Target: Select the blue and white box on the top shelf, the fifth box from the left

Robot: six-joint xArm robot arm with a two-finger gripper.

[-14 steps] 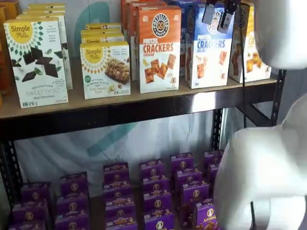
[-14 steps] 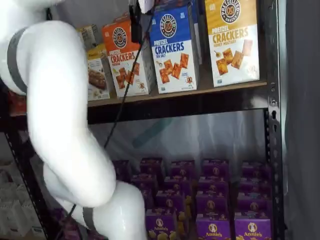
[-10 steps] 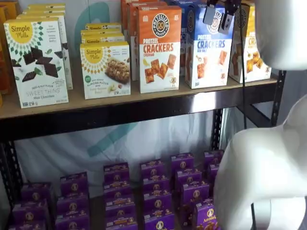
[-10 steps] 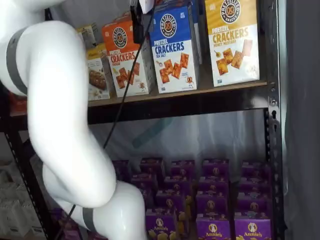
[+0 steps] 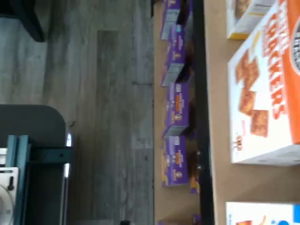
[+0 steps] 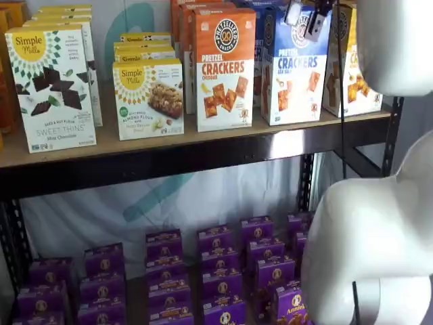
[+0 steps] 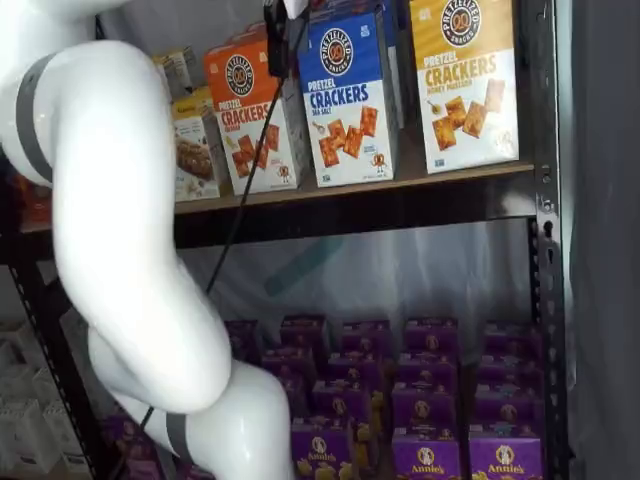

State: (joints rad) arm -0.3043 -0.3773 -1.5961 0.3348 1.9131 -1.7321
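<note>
The blue and white box stands on the top shelf, between an orange-fronted carton and a yellow-topped one; it also shows in a shelf view. My gripper hangs from the view's top edge in front of the box's upper part, fingers apart, holding nothing. In a shelf view only one black finger shows, side-on, just left of the box. The wrist view shows a corner of the box on the shelf board.
The orange Pretzel Crackers carton stands left of the target, the yellow-topped one right. Simple Mills boxes fill the shelf's left. Small purple boxes sit on the lower level. My white arm stands before the shelves.
The gripper has risen a little toward the top edge, still in front of the blue and white box. The boxes have not moved.
</note>
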